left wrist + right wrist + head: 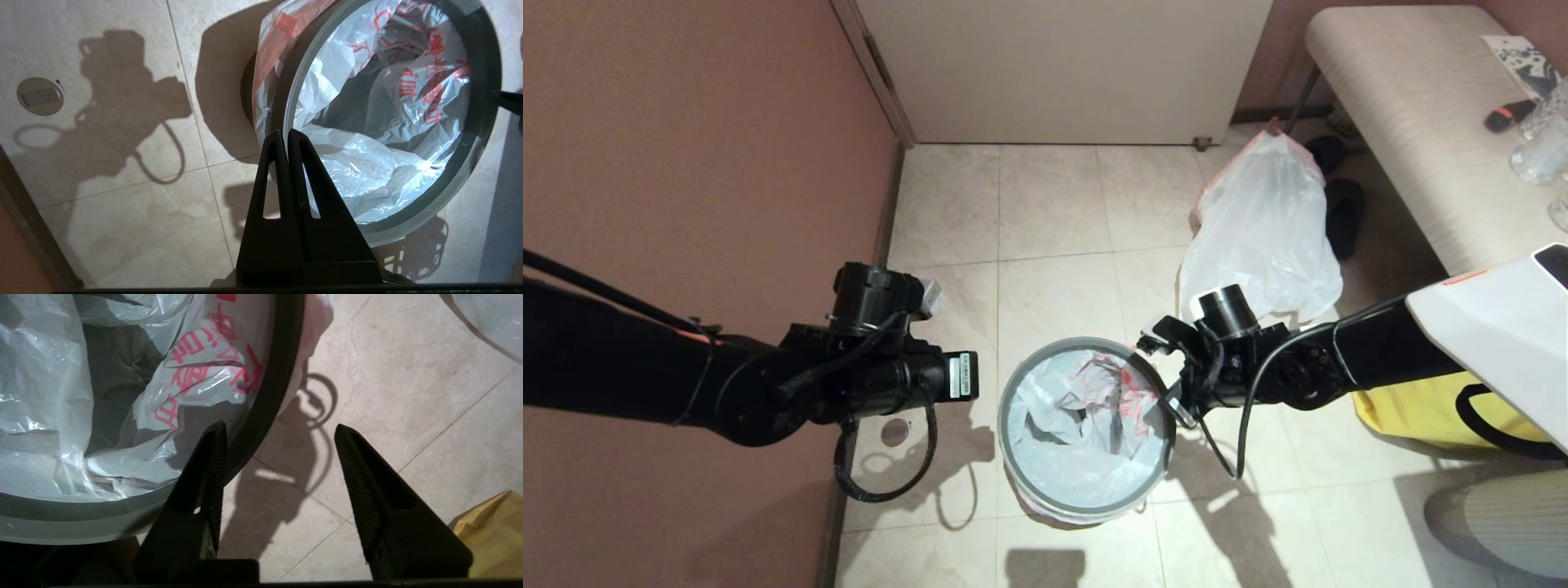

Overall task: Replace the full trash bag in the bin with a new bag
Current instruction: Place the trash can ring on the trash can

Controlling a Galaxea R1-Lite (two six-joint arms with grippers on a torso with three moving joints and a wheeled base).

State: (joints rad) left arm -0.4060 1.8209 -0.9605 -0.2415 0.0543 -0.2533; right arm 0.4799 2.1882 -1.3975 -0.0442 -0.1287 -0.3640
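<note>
The bin stands on the tiled floor between my arms, its grey ring (1005, 425) seated on top. The new bag (1078, 441) lines it, white with red lettering (429, 94), its orange hem folded outside under the ring (269, 61). The full trash bag (1262, 229) sits on the floor behind, to the right. My left gripper (284, 134) hangs shut and empty over the bin's left rim. My right gripper (280, 426) is open at the bin's right rim (282, 375), one finger over the liner (61, 416), the other over the floor, holding nothing.
A yellow fabric bag (1421, 408) lies on the floor under my right arm. A padded bench (1405, 122) with glasses stands at the right, black slippers (1343, 216) beside it. A brown wall (686, 163) closes the left side. A floor drain (39, 96) is near it.
</note>
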